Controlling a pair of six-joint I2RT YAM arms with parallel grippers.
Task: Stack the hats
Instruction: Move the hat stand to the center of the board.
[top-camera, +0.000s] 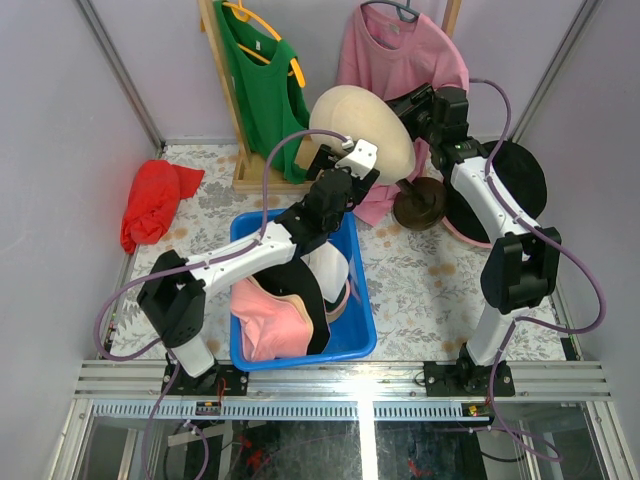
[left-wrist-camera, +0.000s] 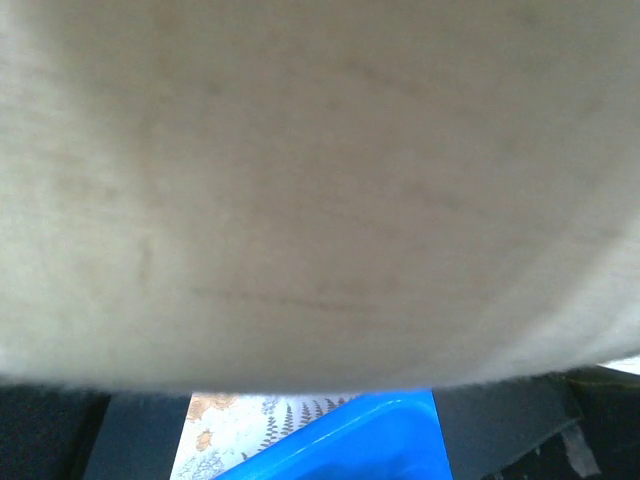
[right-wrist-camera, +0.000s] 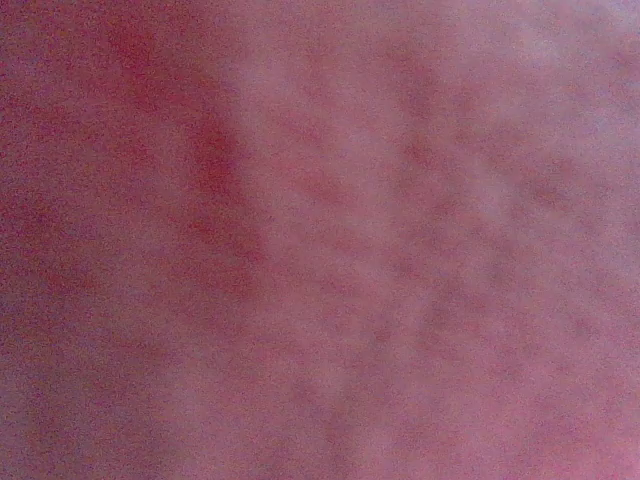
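Observation:
Several hats lie in a blue bin (top-camera: 357, 345): a pink one (top-camera: 265, 318), a black one (top-camera: 300, 272) and a white one (top-camera: 328, 265). Another black hat (top-camera: 515, 180) lies flat at the right with a pink rim showing under it. My left gripper (top-camera: 340, 165) reaches over the bin to the cream mannequin head (top-camera: 360, 125). That head (left-wrist-camera: 320, 190) fills the left wrist view, and the jaws (left-wrist-camera: 300, 430) stand apart, open, with only table and bin (left-wrist-camera: 350, 450) between them. My right gripper (top-camera: 418, 105) is behind the head against pink fabric (right-wrist-camera: 320, 240); its fingers are hidden.
The head stands on a dark brown stand (top-camera: 420, 205). A green shirt (top-camera: 262, 90) hangs on a wooden rack and a pink shirt (top-camera: 400, 55) to the right of it. A red cloth bundle (top-camera: 152, 200) lies at the far left. Walls close in on three sides.

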